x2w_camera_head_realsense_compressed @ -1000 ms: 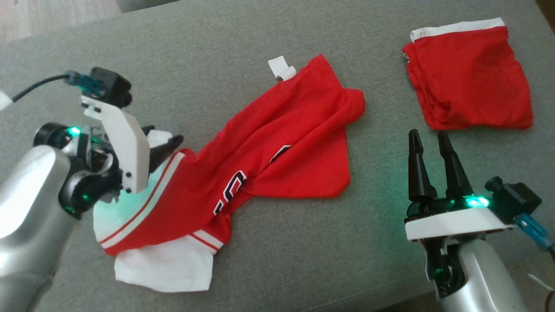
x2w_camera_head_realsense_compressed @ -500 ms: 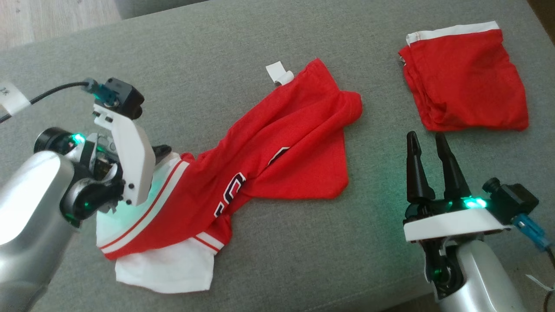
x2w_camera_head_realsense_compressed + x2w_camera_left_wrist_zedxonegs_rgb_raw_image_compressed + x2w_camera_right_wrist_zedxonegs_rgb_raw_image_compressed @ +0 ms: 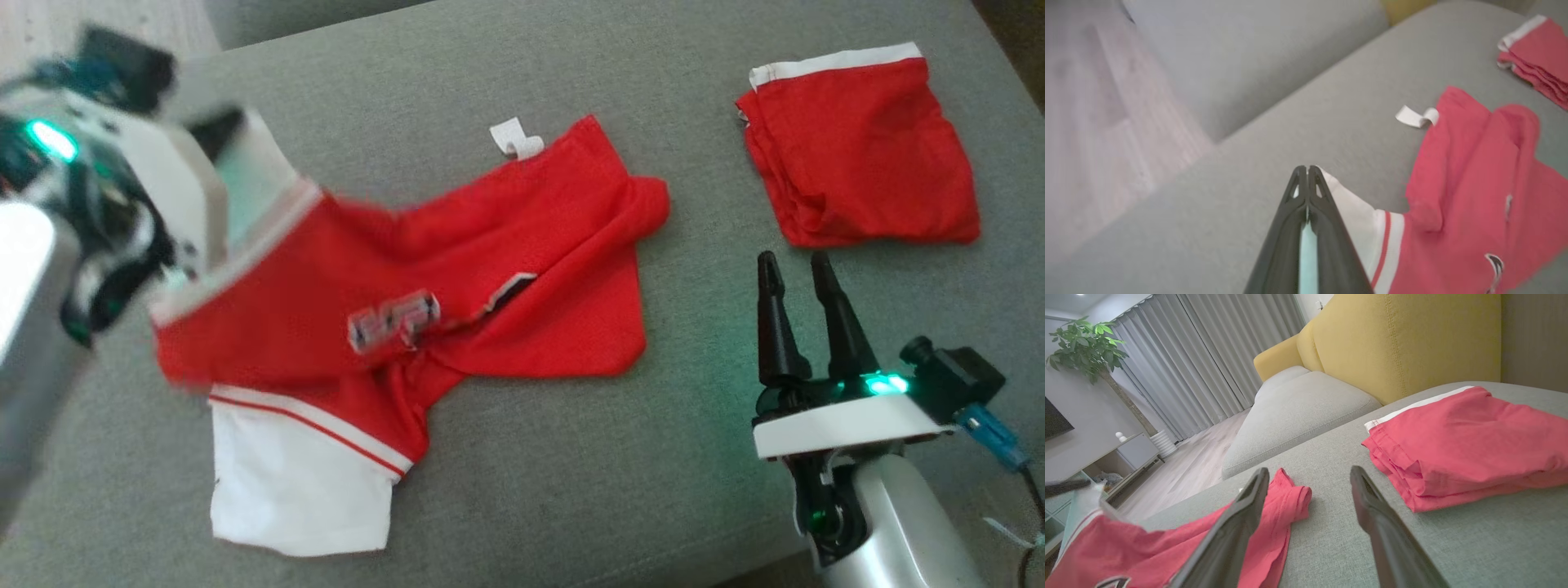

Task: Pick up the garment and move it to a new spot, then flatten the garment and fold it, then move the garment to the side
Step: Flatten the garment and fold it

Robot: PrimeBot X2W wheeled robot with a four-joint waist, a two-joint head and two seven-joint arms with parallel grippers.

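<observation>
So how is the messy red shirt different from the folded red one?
The shirt lies stretched out and crumpled; the folded cloth is a neat square. The left gripper pinches the shirt; nothing holds the folded cloth. Both are red with white trim.

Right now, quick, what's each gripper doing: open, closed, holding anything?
Left gripper: shut on the white edge of the red jersey.
Right gripper: open, holding nothing.
</observation>
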